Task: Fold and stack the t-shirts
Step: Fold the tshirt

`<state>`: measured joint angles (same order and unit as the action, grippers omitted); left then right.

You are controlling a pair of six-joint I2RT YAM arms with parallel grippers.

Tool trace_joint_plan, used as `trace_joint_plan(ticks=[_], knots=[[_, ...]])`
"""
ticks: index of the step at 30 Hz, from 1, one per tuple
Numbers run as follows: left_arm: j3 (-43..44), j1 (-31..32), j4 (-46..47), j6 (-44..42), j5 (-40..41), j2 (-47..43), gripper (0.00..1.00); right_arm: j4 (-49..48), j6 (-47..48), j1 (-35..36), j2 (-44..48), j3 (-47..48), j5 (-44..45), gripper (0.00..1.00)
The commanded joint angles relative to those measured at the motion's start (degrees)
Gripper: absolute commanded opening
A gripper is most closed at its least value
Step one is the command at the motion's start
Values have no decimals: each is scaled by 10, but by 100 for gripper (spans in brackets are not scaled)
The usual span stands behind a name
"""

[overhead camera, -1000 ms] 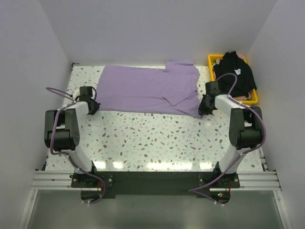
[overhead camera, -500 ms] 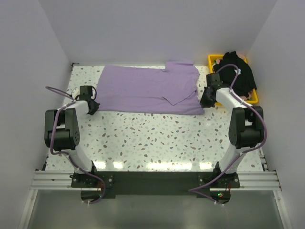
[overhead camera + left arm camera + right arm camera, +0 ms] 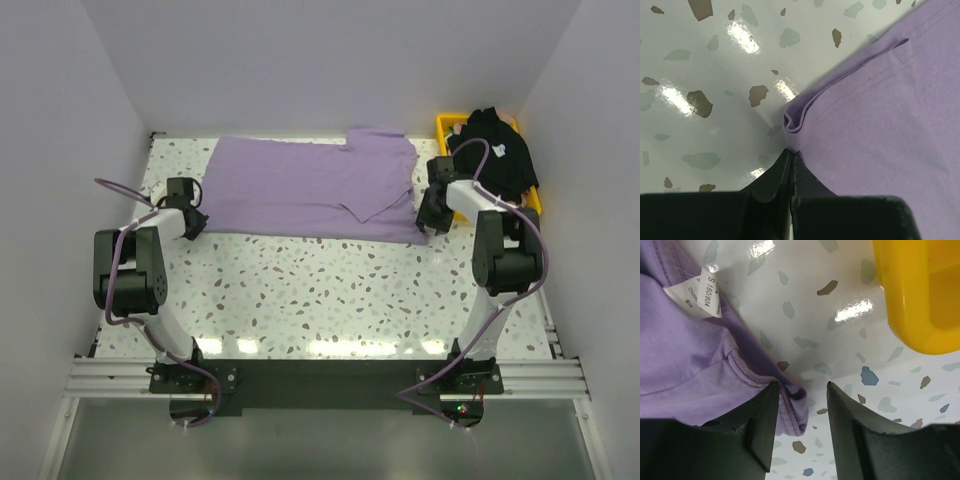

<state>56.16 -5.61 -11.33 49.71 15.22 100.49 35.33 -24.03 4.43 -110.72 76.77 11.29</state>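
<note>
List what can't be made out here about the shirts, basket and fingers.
- Left wrist: whether the shut left fingers pinch the purple shirt; their own tips cover the contact.
- Right wrist: label print beyond the size line, too small and curled; basket cut off by the frame.
- Top: black shirt mark too small to read; the shirt hides most of the basket's contents.

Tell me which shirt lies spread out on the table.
The purple shirt: it lies flat across the table. The black shirt sits bunched up in the yellow basket.
</note>
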Motion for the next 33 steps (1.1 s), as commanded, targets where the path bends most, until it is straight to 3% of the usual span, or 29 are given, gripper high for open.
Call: trace_joint_plan(ticks=[1, 10, 14, 24, 25, 26, 29, 33], knots=[[21, -5, 2, -15, 17, 0, 0, 2, 0, -3, 40, 0, 19, 48], [7, -5, 7, -12, 8, -6, 0, -67, -43, -2, 167, -132, -43, 49], [3, -5, 10, -12, 7, -11, 0, -94, -61, -2, 168, -167, -70, 49], [-1, -5, 16, -14, 3, -9, 0, -113, -77, -2, 107, -145, -95, 46], [-2, -5, 17, -13, 2, -12, 0, -116, -79, -1, 106, -145, -94, 43], [-4, -5, 17, -14, 2, -13, 0, -113, -79, -2, 103, -139, -93, 28], [-11, -5, 14, -13, 2, -23, 0, -107, -81, -2, 106, -138, -93, 5], [-14, -5, -11, -8, 14, -40, 0, -100, -81, -2, 153, -159, -81, 0]])
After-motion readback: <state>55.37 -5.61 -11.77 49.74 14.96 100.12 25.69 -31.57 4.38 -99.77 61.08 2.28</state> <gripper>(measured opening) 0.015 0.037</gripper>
